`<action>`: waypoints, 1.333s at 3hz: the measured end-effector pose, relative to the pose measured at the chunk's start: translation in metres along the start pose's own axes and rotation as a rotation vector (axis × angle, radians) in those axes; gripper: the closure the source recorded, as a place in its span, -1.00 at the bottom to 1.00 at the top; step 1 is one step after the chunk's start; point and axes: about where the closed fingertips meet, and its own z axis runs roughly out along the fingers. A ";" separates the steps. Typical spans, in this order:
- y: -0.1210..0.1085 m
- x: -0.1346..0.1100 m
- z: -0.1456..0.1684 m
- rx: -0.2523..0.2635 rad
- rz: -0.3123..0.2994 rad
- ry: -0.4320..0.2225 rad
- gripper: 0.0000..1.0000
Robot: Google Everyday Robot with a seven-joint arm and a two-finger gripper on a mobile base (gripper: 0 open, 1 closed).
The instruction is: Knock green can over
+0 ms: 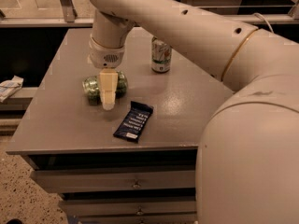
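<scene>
Camera view has the gripper (108, 94) pointing straight down at the left half of the counter (196, 106), hanging from the thick cream arm (187, 27) that reaches in from the right. Its pale tip crosses the middle of the green can (91, 87) and hides that part of it. Whether the jaws are spread or closed, and whether they grip the can or only touch it, cannot be told from this angle.

The green can lies on its side directly under and behind the jaws, its length running left to right, with mottled green showing on both sides of the tip. No writing on it can be read.

Behind the jaws and to their right, well apart, a white can (161, 55) stands upright; it carries green and red markings, but the lettering is too blurred to make out. In front of the jaws and slightly right, near but not touching, a dark blue packet (133, 121) lies flat and slanted, with pale lines of print that cannot be read. Drawers (135, 185) sit under the counter.
</scene>
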 end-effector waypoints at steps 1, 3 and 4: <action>0.000 0.000 -0.001 0.000 0.000 0.001 -1.00; 0.029 0.033 -0.048 0.158 0.126 -0.339 -1.00; 0.052 0.039 -0.077 0.265 0.144 -0.513 -1.00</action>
